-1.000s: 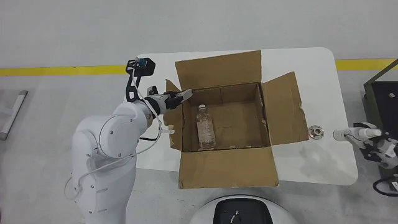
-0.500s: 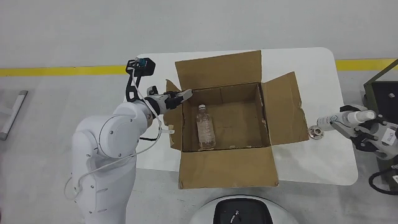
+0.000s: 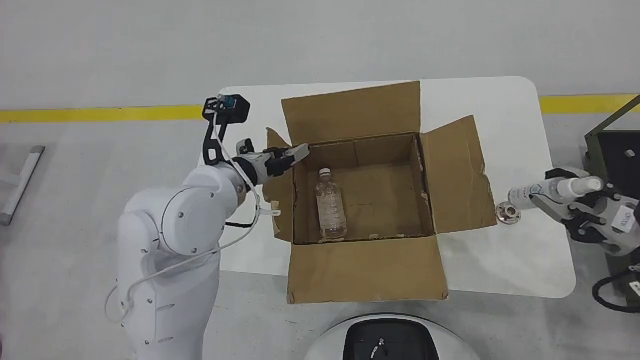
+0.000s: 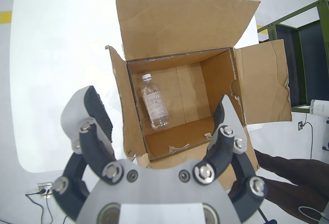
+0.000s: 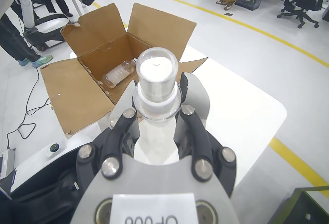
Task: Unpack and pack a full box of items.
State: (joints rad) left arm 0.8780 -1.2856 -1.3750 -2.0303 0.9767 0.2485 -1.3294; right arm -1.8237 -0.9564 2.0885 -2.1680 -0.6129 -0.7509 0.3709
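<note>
An open cardboard box (image 3: 360,200) stands mid-table with its flaps spread. A clear plastic water bottle (image 3: 330,205) (image 4: 155,104) lies on the box floor along the wall nearest my left arm. My left gripper (image 3: 290,152) (image 4: 156,96) hangs open above that rim, nothing between its fingers. My right gripper (image 3: 552,193) (image 5: 159,101) is shut on a white bottle with a clear cap (image 3: 525,197) (image 5: 156,76), held over the table's edge just outside the opposite side flap.
A small round object (image 3: 508,213) (image 5: 53,148) lies on the white table (image 3: 500,110) right beside the held bottle's base. A green metal rack (image 3: 612,150) stands off the table past the right arm.
My right gripper has lifted the white bottle off the table and toward the box, then nearly stopped. The left arm and the water bottle have not moved.
</note>
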